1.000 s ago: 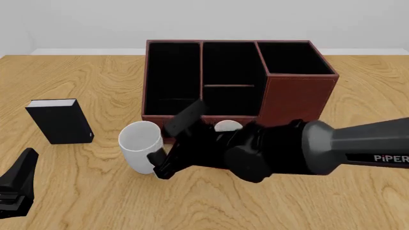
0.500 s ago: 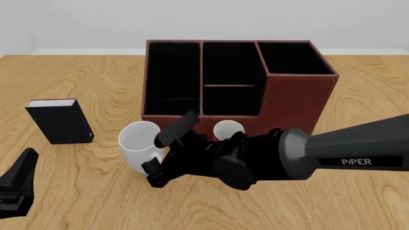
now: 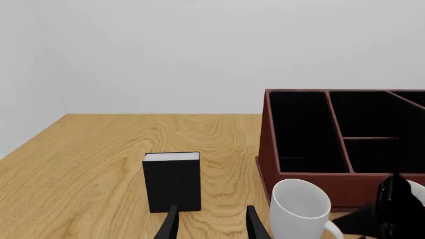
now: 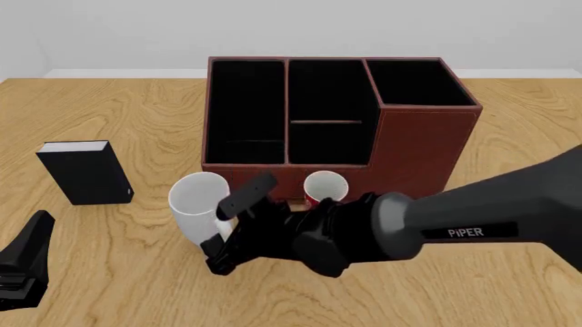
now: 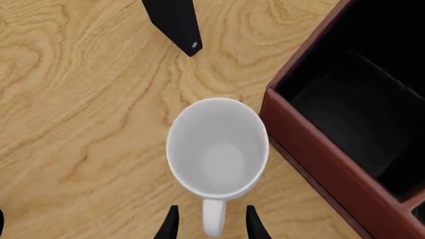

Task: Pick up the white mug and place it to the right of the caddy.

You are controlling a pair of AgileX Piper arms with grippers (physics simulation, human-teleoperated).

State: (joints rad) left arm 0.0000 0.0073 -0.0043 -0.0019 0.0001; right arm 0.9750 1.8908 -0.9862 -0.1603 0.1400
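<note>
My right end effector (image 4: 229, 230) hangs open over the white mug (image 4: 199, 204), one finger on either side of its handle (image 5: 214, 219) without touching. The mug stands upright on the tabletop (image 4: 118, 266), just before the caddy (image 4: 337, 119), at its left front corner. My left end effector (image 3: 209, 225) is open, near the black box (image 4: 86, 172).
</note>
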